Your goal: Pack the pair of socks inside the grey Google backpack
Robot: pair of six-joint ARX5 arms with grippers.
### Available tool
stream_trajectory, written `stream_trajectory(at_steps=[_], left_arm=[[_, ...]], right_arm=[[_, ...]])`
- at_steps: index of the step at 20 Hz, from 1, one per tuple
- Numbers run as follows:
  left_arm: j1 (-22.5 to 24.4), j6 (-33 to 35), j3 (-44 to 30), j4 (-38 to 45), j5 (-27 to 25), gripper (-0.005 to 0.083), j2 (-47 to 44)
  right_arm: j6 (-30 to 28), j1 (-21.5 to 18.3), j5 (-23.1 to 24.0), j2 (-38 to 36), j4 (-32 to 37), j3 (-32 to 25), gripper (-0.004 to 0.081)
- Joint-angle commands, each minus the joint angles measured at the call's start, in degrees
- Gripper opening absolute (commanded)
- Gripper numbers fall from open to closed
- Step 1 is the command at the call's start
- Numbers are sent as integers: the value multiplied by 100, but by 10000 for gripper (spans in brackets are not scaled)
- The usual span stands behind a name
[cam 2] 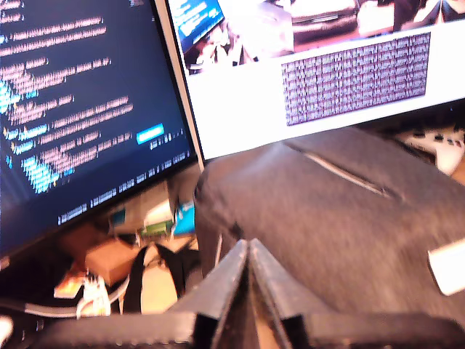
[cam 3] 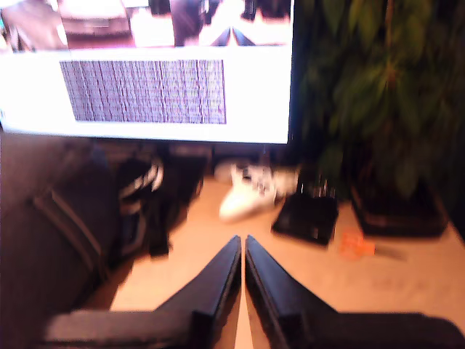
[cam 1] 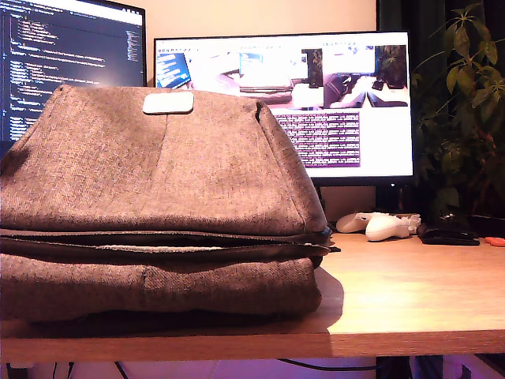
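Observation:
The grey Google backpack (cam 1: 158, 197) lies flat across the desk on the exterior view's left, white patch (cam 1: 168, 103) on top, its zipper seam (cam 1: 166, 241) slightly parted along the front. The pair of socks is out of view in every frame. In the first wrist view my first gripper (cam 2: 248, 247) is shut, hovering above the backpack (cam 2: 334, 218) near the monitors. My second gripper (cam 3: 243, 241) is shut too, above bare desk beside the backpack's edge (cam 3: 51, 233). Neither gripper shows in the exterior view.
Two monitors (cam 1: 316, 87) stand behind the backpack. White controllers (cam 1: 379, 225) and a black device (cam 1: 447, 234) lie on the desk at the exterior view's right, by a plant (cam 1: 465, 110). A small orange object (cam 3: 354, 245) lies near the plant pot. The desk's front edge (cam 1: 394, 339) is close.

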Motion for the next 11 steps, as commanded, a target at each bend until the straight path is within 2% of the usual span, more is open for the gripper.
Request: stream_trajectory(at_steps=[1, 11], left_arm=[[-11, -11, -63, -192, 9, -19, 2], [-11, -11, -63, -1235, 11, -19, 2]], right_arm=[[17, -11, 0, 33, -188, -22, -11], [17, -11, 0, 31, -1416, -22, -11]])
